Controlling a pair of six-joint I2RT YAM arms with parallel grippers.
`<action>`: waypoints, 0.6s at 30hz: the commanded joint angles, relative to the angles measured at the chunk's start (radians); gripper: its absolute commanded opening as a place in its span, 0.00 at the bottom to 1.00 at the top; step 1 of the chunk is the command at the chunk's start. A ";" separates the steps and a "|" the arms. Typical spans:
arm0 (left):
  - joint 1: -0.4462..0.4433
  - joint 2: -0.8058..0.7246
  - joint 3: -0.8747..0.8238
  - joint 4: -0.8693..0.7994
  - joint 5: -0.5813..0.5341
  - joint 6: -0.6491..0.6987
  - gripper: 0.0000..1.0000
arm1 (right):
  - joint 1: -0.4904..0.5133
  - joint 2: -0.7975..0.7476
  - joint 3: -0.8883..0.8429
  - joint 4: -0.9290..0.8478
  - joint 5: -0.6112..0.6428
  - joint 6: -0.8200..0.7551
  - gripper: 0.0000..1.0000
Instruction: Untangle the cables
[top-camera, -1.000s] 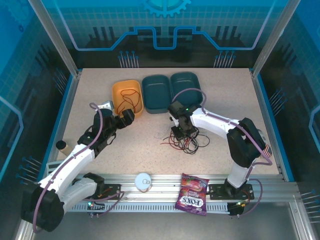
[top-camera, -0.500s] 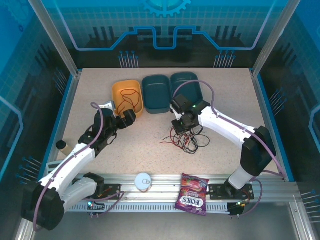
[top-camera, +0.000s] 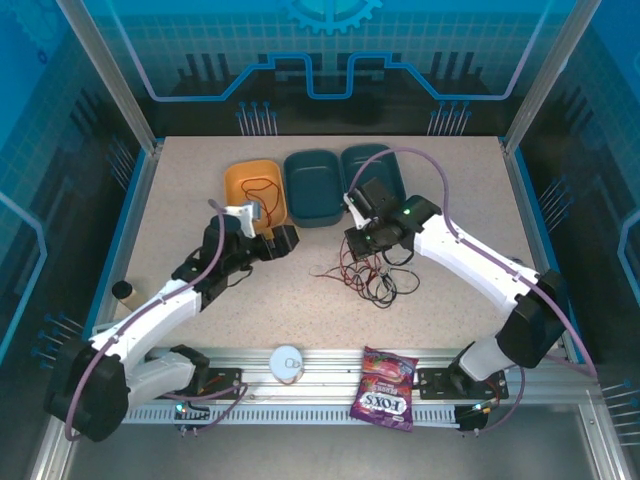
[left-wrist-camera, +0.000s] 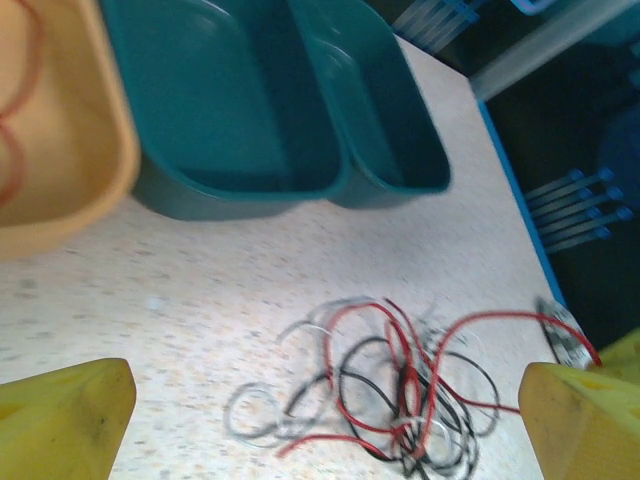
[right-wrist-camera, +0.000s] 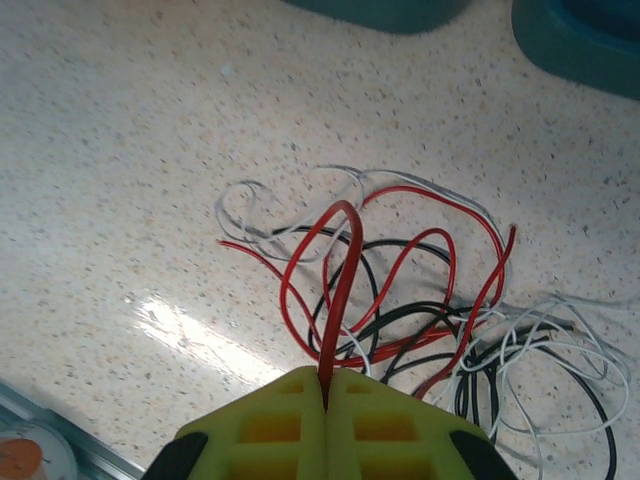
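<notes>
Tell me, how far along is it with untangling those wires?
One red loop already lies in the orange bin. The right gripper is shut on a red cable leading up from the tangle. The other red, black and white strands are still knotted on the table; the left gripper is open near them.

We saw a tangle of thin red, black and white-grey cables (right-wrist-camera: 400, 290) at the centre of the right wrist view. One red strand ran down between the lime-yellow fingers (right-wrist-camera: 270, 430) of the right gripper (right-wrist-camera: 327, 380) at the bottom edge. The flat tabletop (top-camera: 185, 185) was beige with fine dark speckles. In the upper middle of the top view sat an orange plastic tub (top-camera: 236, 182) with a reddish wire (top-camera: 258, 190), beside two dark teal plastic trays (top-camera: 312, 190). Along the bottom lay a purple snack bag (top-camera: 385, 390) with white lettering and a white round lid (top-camera: 287, 362). The back wall (top-camera: 420, 50) was blue, patterned with lighter lines.
</notes>
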 joint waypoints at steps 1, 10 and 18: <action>-0.057 0.037 -0.007 0.106 0.067 0.004 0.97 | 0.013 -0.041 0.040 0.036 -0.047 0.015 0.00; -0.134 0.137 0.009 0.232 0.141 0.030 0.93 | 0.013 -0.111 0.054 0.071 -0.048 0.014 0.00; -0.168 0.177 0.039 0.202 0.147 0.084 0.74 | 0.011 -0.159 0.040 0.117 -0.046 0.021 0.00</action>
